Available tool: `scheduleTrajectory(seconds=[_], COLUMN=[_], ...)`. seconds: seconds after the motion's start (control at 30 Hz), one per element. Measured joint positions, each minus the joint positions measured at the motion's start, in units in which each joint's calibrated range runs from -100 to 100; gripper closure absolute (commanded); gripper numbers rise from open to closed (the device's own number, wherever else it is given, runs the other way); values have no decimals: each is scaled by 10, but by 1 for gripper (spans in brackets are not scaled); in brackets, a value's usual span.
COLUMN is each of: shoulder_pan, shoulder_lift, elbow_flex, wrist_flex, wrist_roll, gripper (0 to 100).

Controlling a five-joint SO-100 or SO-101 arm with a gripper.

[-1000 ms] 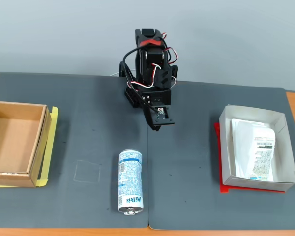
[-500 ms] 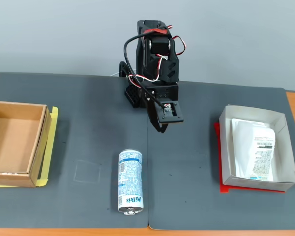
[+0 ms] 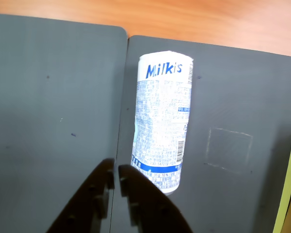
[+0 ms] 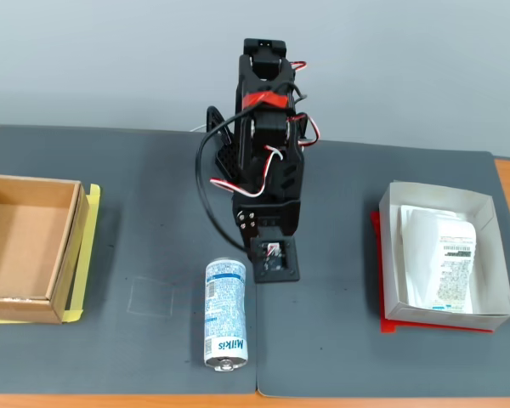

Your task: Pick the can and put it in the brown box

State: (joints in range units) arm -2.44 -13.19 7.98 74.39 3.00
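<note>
Fixed view: taking the can [image 4: 225, 314] as landmark, the brown box [image 4: 30, 247] sits well to its left, on yellow sheet at the mat's edge. The can lies on its side on the dark mat [image 4: 153, 212], lettered end toward the front. Just beyond its far end, slightly right, hangs the gripper [image 4: 274, 270]; in the wrist view its 2 fingers are nearly closed, holding nothing. Far right stands a white paper box [image 4: 442, 255].

Can [image 4: 225, 314] lies flat; end effector [image 4: 274, 270] just beside — apart.
</note>
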Motion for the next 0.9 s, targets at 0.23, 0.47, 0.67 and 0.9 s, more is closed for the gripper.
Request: scheduleTrajectory(seconds=[0.23, 0.47, 0.67, 0.9], shoulder_pan=[3, 3, 4, 4], shoulder_lift=[79, 109, 139, 172], elbow_flex=[-15, -15, -15, -15], wrist_flex=[-20, -22, -22, -22], wrist_roll=[0, 0, 0, 0], gripper=[95, 70, 59, 59])
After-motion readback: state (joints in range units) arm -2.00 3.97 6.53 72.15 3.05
